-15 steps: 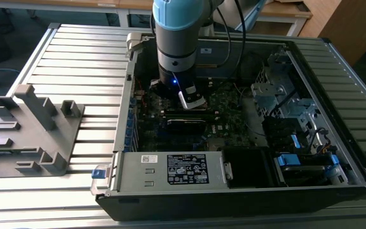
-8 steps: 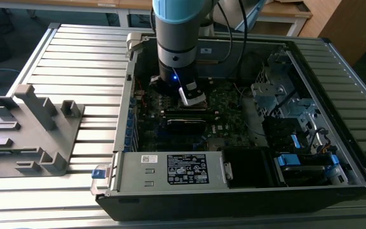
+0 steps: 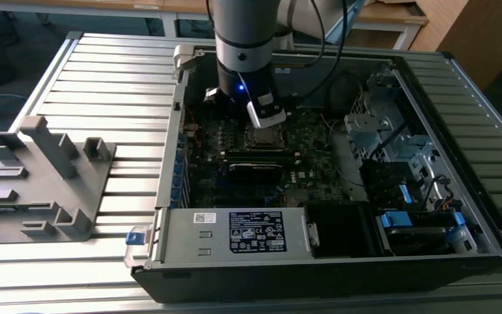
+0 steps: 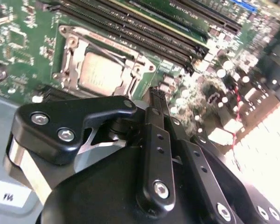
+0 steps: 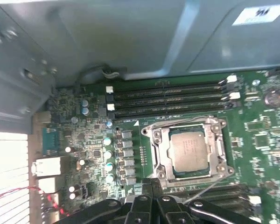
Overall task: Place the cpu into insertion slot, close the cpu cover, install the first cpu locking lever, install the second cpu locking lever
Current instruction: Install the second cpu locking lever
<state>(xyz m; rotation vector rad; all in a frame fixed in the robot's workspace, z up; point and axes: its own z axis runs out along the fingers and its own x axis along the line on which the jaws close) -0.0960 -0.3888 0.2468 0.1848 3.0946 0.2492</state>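
Observation:
The cpu (image 5: 190, 150) lies flat in the insertion slot (image 5: 164, 171), silver top up, on the green motherboard (image 5: 261, 140). Around it, the silver cpu cover (image 5: 159, 140) lies down as a frame. Thin wire locking levers (image 5: 177, 123) run along two sides of the cover; I cannot tell whether they are latched. My gripper (image 5: 152, 185) hovers just beside the socket, shut with nothing between its fingers. In the second wrist view the black fingers (image 4: 155, 95) point at the board next to the cpu (image 4: 101, 74). In the exterior view the gripper (image 3: 251, 124) hangs inside the open computer case over the socket (image 3: 264, 137).
Long black memory slots (image 5: 172, 95) run beside the socket. The case wall (image 3: 168, 157) and drive cage (image 3: 391, 131) hem in the board. A labelled grey metal box (image 3: 255, 232) covers the near end. A grey plastic fixture (image 3: 42, 176) stands on the slatted table at the exterior view's left.

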